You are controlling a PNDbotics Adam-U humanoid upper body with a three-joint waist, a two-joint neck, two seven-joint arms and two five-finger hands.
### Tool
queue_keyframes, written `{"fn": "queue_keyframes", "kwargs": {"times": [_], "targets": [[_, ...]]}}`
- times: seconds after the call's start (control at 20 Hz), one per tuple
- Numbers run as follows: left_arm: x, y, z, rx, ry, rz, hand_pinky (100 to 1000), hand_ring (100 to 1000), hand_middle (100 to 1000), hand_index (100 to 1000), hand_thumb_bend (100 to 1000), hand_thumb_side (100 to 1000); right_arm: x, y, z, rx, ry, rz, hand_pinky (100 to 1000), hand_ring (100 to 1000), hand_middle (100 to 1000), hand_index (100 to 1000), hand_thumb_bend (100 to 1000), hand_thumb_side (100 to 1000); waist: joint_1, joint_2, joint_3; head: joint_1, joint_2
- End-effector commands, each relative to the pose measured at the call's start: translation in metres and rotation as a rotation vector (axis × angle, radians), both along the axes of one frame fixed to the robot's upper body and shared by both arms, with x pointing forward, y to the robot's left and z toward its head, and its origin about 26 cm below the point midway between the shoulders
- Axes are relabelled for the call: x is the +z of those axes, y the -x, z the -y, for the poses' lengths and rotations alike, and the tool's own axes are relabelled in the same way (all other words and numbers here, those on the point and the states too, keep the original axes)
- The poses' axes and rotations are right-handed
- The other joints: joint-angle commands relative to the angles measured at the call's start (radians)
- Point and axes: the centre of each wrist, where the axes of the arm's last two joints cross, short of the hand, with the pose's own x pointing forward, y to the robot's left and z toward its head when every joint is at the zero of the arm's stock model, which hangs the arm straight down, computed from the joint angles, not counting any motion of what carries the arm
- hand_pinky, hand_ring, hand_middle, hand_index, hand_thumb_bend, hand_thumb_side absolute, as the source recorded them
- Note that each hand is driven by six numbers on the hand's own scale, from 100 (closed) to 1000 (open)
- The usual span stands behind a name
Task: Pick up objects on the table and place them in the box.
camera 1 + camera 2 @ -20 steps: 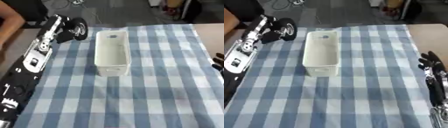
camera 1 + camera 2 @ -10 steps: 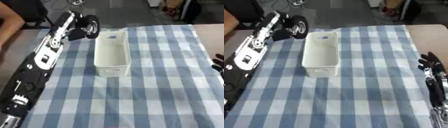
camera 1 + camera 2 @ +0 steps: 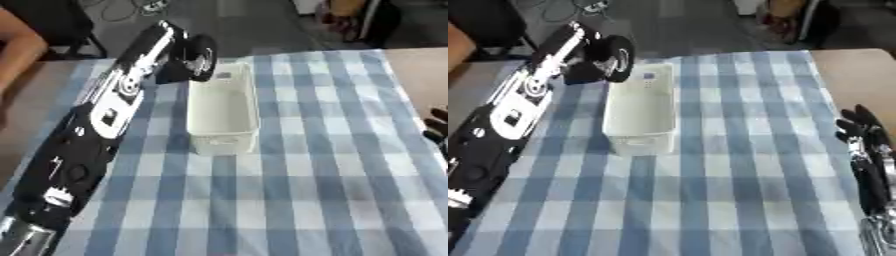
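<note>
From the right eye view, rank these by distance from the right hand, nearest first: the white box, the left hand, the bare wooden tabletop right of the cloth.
1. Bare wooden tabletop, just beyond the right hand at the right edge.
2. White box, left of centre on the checked cloth.
3. Left hand, far upper left beside the box's far end.

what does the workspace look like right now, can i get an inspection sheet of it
surface: table under a blue and white checked cloth, bare wood showing at the right edge.
job's things: white box upright on the cloth, looks empty; no loose objects seen on the cloth.
clutter: nothing seen.
hands: left hand at the box's far left corner, fingers hard to make out; right hand resting open at the right edge, fingers up.
cables: a tangle of cable on the floor beyond the table.
surroundings: dark floor, a black chair at far left, a person's arm at the left edge, touching nothing.
</note>
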Motion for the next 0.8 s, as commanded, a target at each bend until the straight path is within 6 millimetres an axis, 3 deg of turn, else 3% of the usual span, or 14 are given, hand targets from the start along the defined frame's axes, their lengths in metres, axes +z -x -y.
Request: {"fn": "queue_keyframes", "kwargs": {"times": [0.05, 0.35, 0.65, 0.7, 0.8], "targets": [[0.014, 0.0, 0.005, -0.01, -0.07, 0.061, 648, 285, 314, 252, 100, 350, 0.007, -0.001, 0.001, 0.007, 0.009, 0.022, 868, 873, 863, 972, 100, 707, -0.001, -0.015, 0.0, -0.004, -0.01], [0.018, 0.002, 0.009, -0.013, -0.21, 0.12, 700, 330, 353, 333, 100, 341, 0.007, -0.001, 0.001, 0.007, 0.01, 0.021, 868, 873, 863, 972, 100, 707, -0.001, -0.016, 0.001, -0.005, -0.012], [0.009, 0.002, 0.012, -0.039, -0.427, 0.1, 777, 469, 480, 564, 100, 400, 0.007, -0.001, 0.001, 0.008, 0.011, 0.021, 868, 873, 863, 972, 100, 707, -0.001, -0.016, 0.001, -0.005, -0.014], [0.006, 0.002, 0.012, -0.048, -0.45, 0.087, 802, 542, 575, 690, 113, 448, 0.007, -0.001, 0.001, 0.008, 0.011, 0.022, 868, 873, 863, 972, 100, 707, -0.001, -0.016, 0.001, -0.005, -0.015], [0.001, 0.002, 0.012, -0.074, -0.497, 0.062, 844, 683, 732, 814, 337, 538, 0.007, -0.001, 0.001, 0.007, 0.011, 0.022, 868, 873, 863, 972, 100, 707, -0.001, -0.015, 0.002, -0.005, -0.014]]}}
